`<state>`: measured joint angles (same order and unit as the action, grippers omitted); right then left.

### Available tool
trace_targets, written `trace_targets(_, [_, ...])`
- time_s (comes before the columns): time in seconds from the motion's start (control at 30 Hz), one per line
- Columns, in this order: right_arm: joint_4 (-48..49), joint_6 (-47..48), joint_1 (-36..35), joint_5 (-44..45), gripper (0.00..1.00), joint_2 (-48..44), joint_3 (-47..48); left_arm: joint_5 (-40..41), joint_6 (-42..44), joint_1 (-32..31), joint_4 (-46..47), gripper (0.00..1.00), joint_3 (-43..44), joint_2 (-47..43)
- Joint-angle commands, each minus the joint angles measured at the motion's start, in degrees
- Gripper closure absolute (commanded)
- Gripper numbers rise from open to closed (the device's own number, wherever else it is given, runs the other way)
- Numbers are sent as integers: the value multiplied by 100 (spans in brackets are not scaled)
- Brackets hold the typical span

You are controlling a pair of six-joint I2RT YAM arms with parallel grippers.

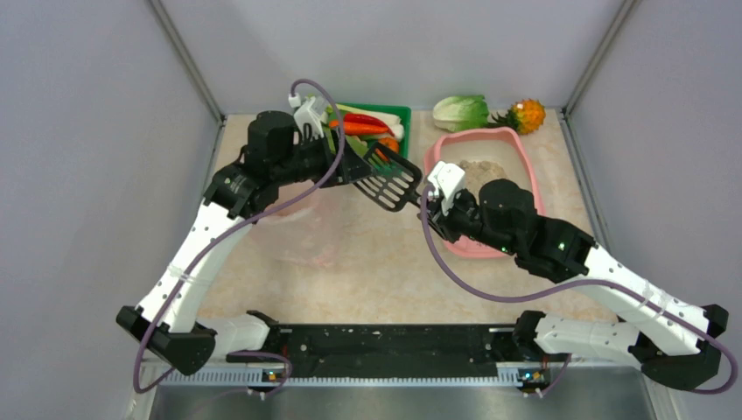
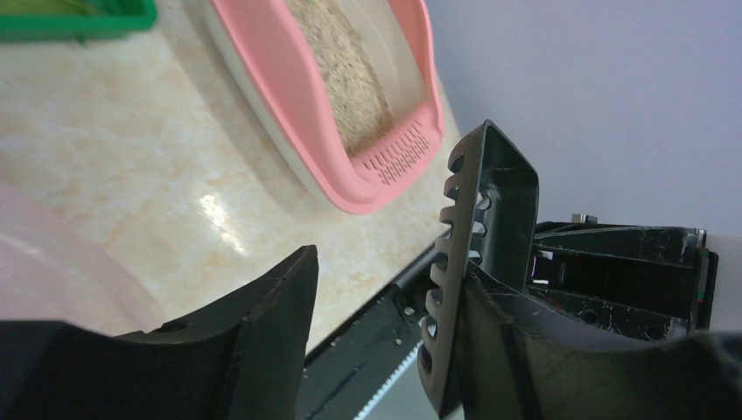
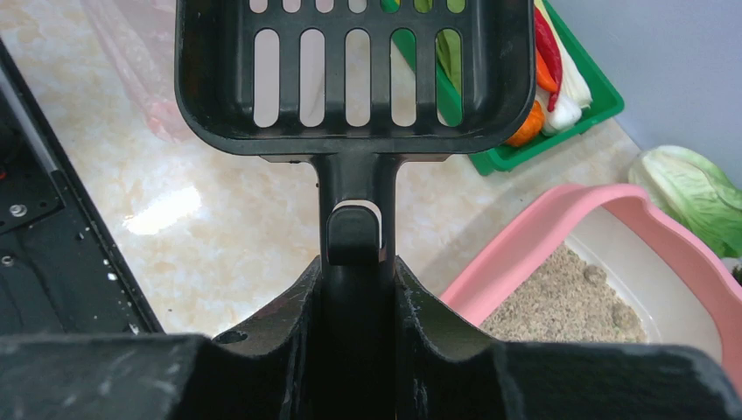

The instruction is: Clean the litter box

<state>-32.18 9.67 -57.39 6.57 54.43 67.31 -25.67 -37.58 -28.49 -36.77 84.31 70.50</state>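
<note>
Marble table (image 1: 367,271), litter box (image 1: 479,134), green tray (image 1: 398,112) and translucent pink bin (image 1: 306,232) left of it, cabbage (image 1: 461,111), orange fruit (image 1: 528,115) behind it

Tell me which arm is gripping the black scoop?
The right end effector, shut on the scoop by its handle; the left end effector stands open.

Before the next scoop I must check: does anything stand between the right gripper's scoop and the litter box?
Nothing visible does. The scoop, held by the right gripper, hangs left of the litter box over the table; the open left gripper flanks its far side.
</note>
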Motion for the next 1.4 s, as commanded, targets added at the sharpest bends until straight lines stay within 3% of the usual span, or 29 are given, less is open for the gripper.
trace_targets(0.0, [123,-35,-54,421,100,-177,341,949,433,196,-609,36,1039,-309])
trace_targets(0.1, [-113,-57,-18,840,100,-66,421,1299,752,579,-1219,27,1632,-451])
trace_targets(0.27, [-456,-251,455,977,100,140,590,2279,1366,1587,-2019,13,1772,-886])
trace_targets(0.5, [-564,-385,724,1095,100,256,642,4542,1631,2450,-1682,6,891,-1639])
trace_targets(0.57, [-621,-388,728,1130,100,301,652,4615,1622,2771,-1412,5,642,-1844])
trace_targets(0.63, [-668,-387,730,1165,100,342,651,4116,1536,3232,-1236,5,485,-1837])
trace_targets(0.73, [-683,-362,735,1189,100,336,620,3140,1407,3631,-1380,10,441,-1434])
trace_targets(1.0, [-578,-322,736,1209,100,182,444,2346,1777,3991,-1853,34,-94,-843])
trace_targets(1.37, [-487,-287,738,1386,100,134,280,1952,2160,4044,-1974,65,-316,-358])
